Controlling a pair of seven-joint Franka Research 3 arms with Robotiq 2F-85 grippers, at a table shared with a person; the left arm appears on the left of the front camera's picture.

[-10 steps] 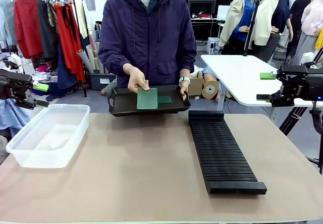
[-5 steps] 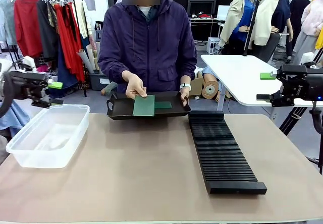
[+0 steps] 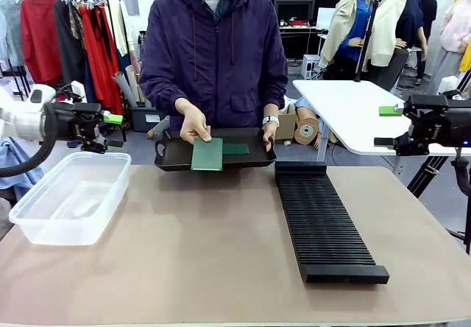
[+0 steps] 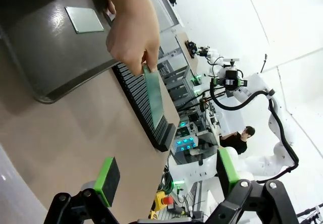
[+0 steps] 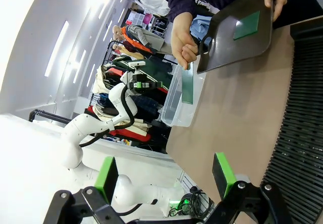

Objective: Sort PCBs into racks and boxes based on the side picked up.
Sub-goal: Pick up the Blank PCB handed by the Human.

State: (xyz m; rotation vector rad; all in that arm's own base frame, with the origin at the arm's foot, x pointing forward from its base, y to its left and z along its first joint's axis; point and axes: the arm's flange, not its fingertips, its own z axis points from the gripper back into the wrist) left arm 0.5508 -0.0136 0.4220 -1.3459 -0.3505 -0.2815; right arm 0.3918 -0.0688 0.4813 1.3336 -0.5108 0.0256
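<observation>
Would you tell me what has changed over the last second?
The left gripper swung inward, jaws open, toward the person's hand, which held a PCB upright at the tray's front. Right gripper, rack and tub stayed put.

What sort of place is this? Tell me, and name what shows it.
Probably a robotics lab or demo workshop, not a factory: the left gripper and right gripper flank a table with a slotted rack, while a clothes rail of garments stands behind it.
</observation>
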